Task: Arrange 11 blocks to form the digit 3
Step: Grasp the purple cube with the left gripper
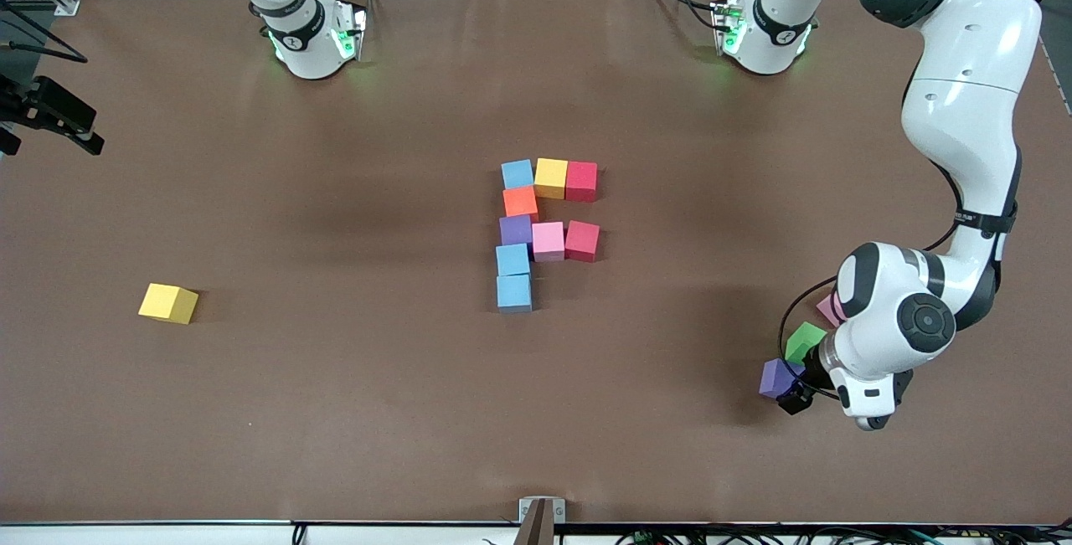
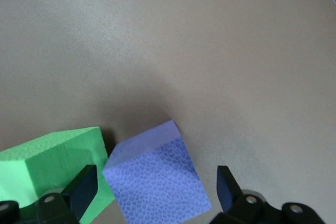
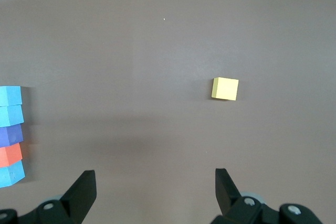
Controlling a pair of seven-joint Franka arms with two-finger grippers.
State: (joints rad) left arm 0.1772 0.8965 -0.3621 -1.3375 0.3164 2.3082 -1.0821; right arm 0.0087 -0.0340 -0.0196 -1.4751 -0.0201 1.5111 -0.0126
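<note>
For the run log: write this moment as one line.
left gripper: open, astride purple block, beside green block | right gripper: open, waiting | digit 3: nine blocks placed | loose yellow block

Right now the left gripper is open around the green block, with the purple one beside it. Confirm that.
Not quite. The left gripper is open, but the block between its fingers is the purple block; the green block is the one beside it, outside the fingers. The left wrist view shows this.
</note>
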